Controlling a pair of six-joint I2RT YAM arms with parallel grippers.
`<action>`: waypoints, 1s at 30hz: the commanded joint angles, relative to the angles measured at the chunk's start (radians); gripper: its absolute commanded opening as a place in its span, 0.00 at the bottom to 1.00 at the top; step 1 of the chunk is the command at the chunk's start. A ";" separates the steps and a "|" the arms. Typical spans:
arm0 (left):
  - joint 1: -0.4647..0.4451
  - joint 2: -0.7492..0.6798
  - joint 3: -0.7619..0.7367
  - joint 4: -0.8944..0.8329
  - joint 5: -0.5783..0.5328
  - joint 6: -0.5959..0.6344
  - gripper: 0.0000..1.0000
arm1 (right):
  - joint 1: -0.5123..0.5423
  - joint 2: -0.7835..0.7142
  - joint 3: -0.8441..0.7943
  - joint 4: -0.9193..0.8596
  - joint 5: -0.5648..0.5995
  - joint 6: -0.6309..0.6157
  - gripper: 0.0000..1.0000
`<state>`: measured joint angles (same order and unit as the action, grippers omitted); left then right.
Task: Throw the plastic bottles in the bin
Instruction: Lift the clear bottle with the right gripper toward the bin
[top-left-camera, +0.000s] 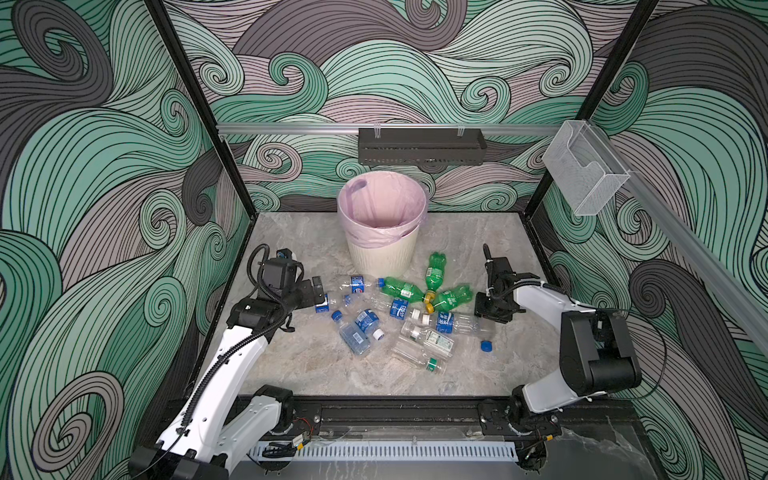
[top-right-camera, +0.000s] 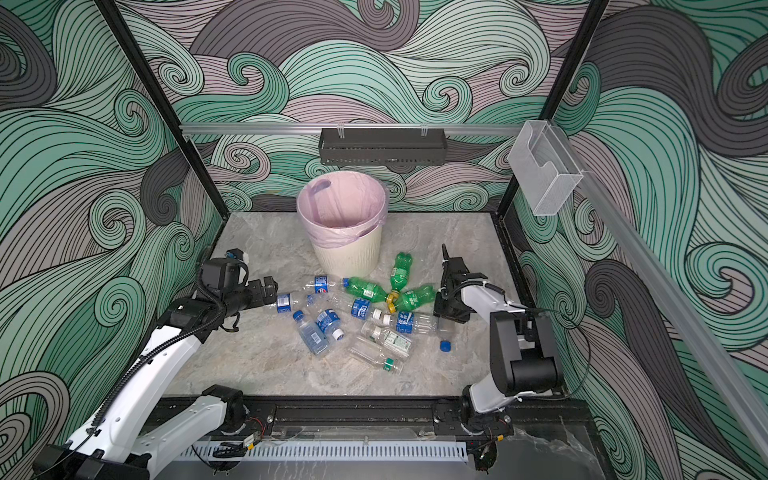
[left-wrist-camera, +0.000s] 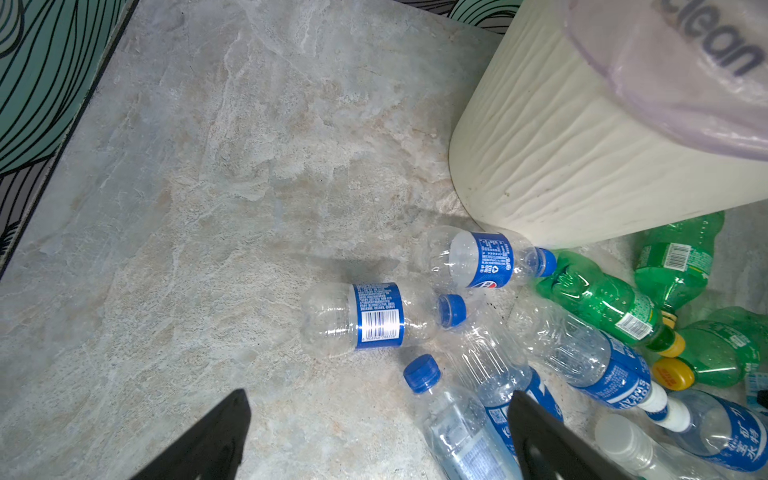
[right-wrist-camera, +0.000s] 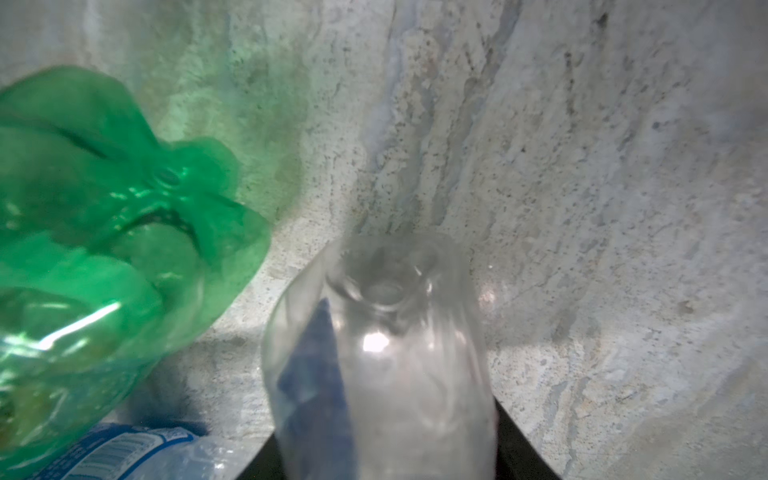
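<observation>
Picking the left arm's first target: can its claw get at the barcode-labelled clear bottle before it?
Probably yes: the left claw is open, with only bare table between it and that bottle.

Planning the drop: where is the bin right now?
In both top views the bin stands upright at the back centre of the table, behind and to the left of the fanned green bottles.

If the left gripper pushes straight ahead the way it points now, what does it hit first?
Probably the clear bottle with the blue barcode label, lying on its side just ahead of the open left gripper; depth is hard to judge.
</observation>
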<state>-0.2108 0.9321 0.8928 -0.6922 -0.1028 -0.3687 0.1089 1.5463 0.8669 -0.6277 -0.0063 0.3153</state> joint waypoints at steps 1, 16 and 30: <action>-0.001 -0.010 -0.007 -0.012 -0.022 -0.008 0.99 | -0.003 -0.054 0.010 -0.008 0.033 0.008 0.49; -0.001 -0.003 -0.011 -0.004 -0.016 -0.006 0.99 | -0.003 -0.307 0.138 -0.051 -0.041 -0.102 0.48; -0.001 -0.019 -0.021 -0.014 -0.086 -0.045 0.99 | -0.002 -0.454 0.212 0.099 -0.410 -0.182 0.40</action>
<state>-0.2108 0.9314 0.8780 -0.6956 -0.1474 -0.3893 0.1081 1.0821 1.0161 -0.5766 -0.2726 0.1753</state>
